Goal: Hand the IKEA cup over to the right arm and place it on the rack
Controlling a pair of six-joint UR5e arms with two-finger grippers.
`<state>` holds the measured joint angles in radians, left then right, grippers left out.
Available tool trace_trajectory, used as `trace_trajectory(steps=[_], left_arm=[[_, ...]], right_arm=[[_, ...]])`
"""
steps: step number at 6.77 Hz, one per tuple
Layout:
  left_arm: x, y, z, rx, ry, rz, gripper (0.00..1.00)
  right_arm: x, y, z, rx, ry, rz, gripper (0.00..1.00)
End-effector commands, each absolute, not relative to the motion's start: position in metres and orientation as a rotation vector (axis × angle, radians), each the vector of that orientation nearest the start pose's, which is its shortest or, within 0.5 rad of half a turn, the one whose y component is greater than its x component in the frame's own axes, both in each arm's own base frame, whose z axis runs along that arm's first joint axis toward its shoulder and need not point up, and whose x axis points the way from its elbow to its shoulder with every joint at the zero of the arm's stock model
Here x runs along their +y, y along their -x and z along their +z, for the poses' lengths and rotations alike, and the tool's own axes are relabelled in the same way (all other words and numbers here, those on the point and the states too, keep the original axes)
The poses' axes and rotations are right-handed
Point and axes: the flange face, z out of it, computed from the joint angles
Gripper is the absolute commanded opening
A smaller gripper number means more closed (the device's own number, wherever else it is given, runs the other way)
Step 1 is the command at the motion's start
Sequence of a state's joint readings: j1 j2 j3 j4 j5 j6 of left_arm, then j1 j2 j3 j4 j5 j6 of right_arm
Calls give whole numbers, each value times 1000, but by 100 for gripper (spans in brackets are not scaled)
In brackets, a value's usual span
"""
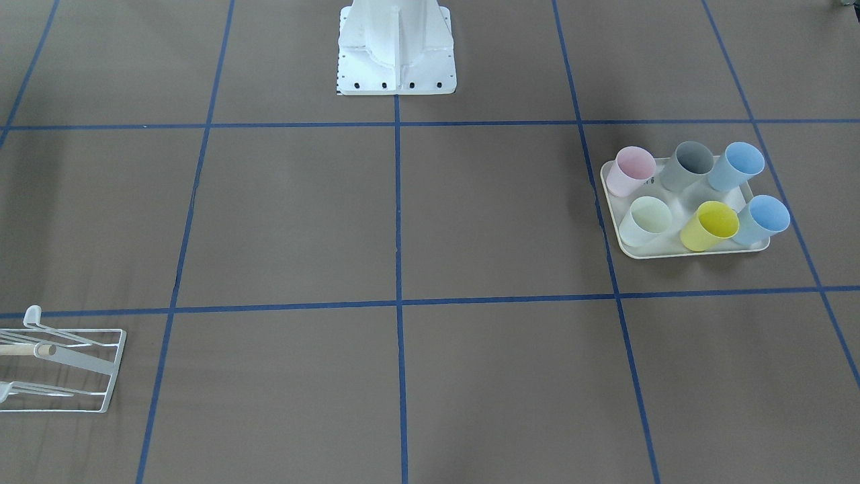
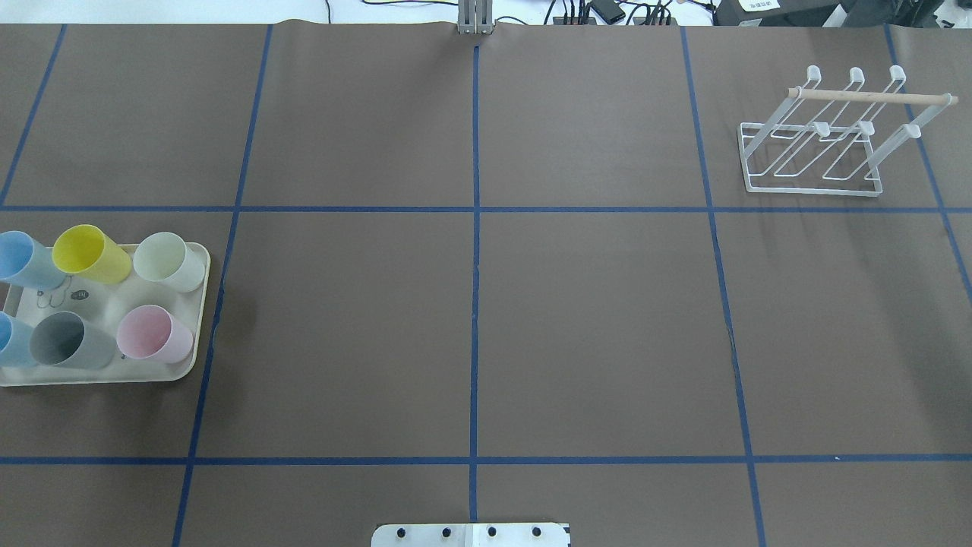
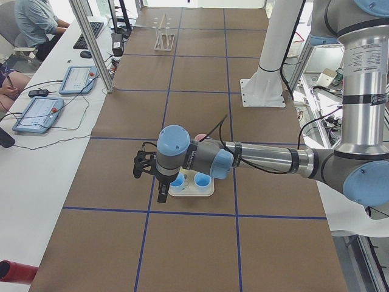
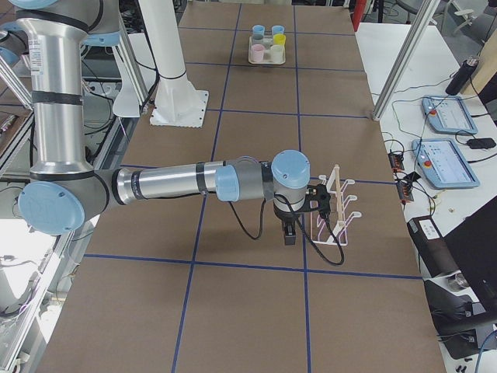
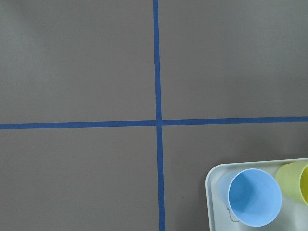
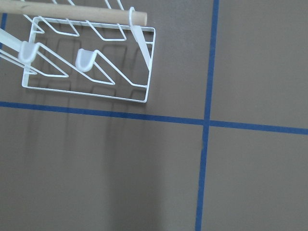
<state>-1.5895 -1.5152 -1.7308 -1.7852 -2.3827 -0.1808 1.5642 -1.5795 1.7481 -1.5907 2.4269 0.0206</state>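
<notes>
IKEA cups, six pastel plastic tumblers, could topple if my black left gripper nudges a neighbour: they crowd mouth-up on the cream plastic tray, far left. Far right, the white wire rack holds none, with my black right gripper near it. I cannot tell how wide either one's fingers stand.

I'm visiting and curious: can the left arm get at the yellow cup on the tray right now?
Probably yes. The left gripper hangs near the tray's corner, with nothing over the yellow cup; a blue cup stands close beside it, though.
</notes>
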Motion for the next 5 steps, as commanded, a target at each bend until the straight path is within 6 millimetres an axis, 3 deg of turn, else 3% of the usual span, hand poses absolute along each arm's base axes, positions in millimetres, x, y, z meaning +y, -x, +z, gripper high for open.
trace_trajectory(steps=[1,2,3,5], left_arm=[[-496,23,588,847,-177,20,100],[-497,2,601,852,-193,63,100],[-496,-3,616,875,-200,-7,100],[-493,-39,628,902,-162,-22,100]], right_arm=[[-497,-38,555,-931,-134,-87,100],[-501,-33,550,-936,-133,-91,100],[-503,-31,543,-943,-133,-81,100],[-501,-26,521,-951,-129,-32,100]])
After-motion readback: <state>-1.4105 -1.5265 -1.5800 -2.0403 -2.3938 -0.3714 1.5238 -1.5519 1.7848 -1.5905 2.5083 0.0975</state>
